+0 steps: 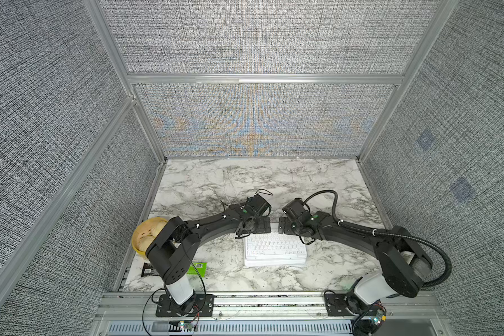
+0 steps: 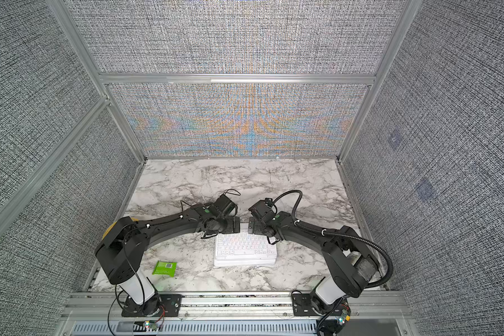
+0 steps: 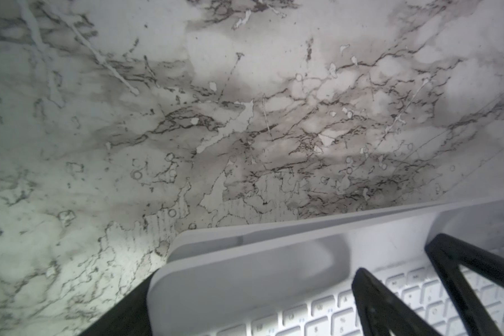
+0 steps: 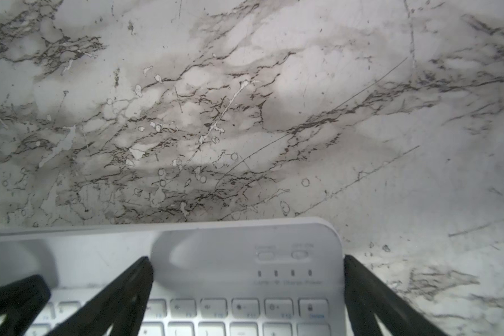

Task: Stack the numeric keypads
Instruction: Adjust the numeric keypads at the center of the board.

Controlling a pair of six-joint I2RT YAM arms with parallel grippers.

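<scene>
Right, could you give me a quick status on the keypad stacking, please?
Left gripper, right gripper open, empty. Keypads stacked mid-table, white-keyed one on top. Basket, green packet aside, nothing blocking.

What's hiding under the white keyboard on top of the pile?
More keypads, stacked flat beneath the top keypad. Only their white edges show; their keys and their number are covered.

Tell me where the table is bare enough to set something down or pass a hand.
The table is bare across its far half up to the back wall, and between the keypad stack and the right arm. Crowded: the stack's far edge, under the open left gripper and right gripper, and the near-left corner with the basket and green packet.
</scene>
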